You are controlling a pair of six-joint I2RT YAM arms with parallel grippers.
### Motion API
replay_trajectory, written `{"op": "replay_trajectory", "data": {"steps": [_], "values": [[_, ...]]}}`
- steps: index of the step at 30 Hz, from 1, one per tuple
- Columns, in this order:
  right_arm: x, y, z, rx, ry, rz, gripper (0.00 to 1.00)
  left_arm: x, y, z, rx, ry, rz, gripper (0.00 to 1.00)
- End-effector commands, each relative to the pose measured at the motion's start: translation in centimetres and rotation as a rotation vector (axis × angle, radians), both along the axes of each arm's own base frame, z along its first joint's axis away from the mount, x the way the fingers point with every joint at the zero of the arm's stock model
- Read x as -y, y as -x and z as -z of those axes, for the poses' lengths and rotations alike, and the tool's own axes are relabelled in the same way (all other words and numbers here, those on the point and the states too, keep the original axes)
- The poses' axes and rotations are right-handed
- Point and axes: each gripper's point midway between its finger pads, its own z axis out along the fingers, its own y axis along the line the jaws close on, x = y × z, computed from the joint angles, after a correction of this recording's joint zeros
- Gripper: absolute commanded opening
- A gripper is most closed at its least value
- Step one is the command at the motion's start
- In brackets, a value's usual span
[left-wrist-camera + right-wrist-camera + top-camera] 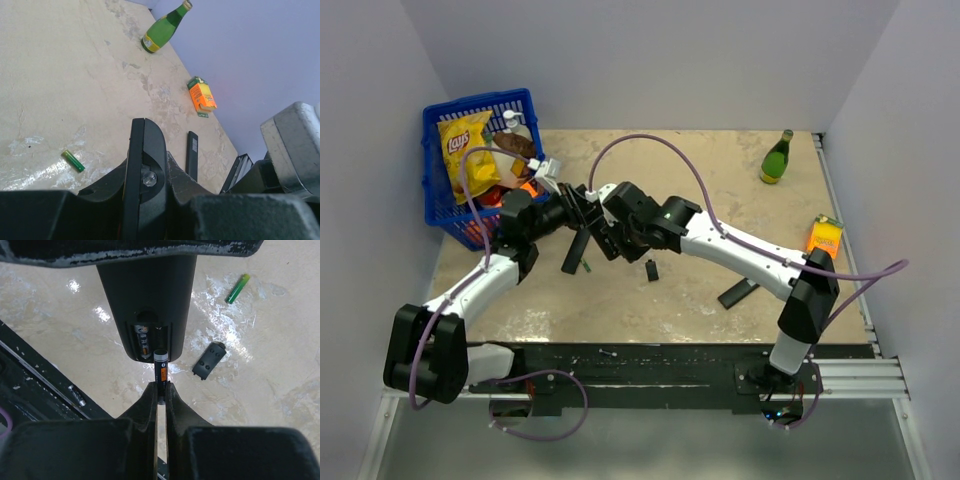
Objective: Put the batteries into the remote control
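Progress: clamped remote control [145, 295] in left gripper [574, 220], bay [152, 322] facing out for access. Pinched battery [160, 371] in right gripper [160, 390], end-on toward empty slot [161, 337] beside seated cell [143, 341]

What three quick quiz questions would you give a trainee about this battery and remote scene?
1. True or false: the right gripper holds a battery at the remote's open compartment.
2. How many batteries sit inside that compartment? A none, B one, C two.
3. What colour is the loose battery on the table?
Key: 1 true; 2 B, the seated battery; 3 green.
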Motion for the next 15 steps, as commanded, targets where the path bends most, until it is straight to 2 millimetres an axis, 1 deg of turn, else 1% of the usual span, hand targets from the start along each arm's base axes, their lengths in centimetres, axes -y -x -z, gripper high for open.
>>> {"op": "replay_trajectory", "data": {"steps": [1, 7, 11, 15], "values": [[-0.6, -0.9, -2.2, 0.036, -0.037, 0.042, 0.01, 0.0, 0.1, -2.6, 0.076, 0.054, 0.004, 0.00], [-1.1, -1.4, -2.1, 0.041, -0.045, 0.053, 0.01, 0.1, 0.3, -2.7, 0.077, 0.068, 0.011, 0.00], [-1.1, -1.7, -2.1, 0.047, -0.038, 0.073, 0.01, 0.2, 0.5, -2.7, 0.078, 0.080, 0.021, 0.00], [-1.2, -2.1, -2.5, 0.062, -0.054, 0.089, 0.01, 0.3, 0.6, -2.8, 0.073, 0.093, 0.025, 0.00]]}}
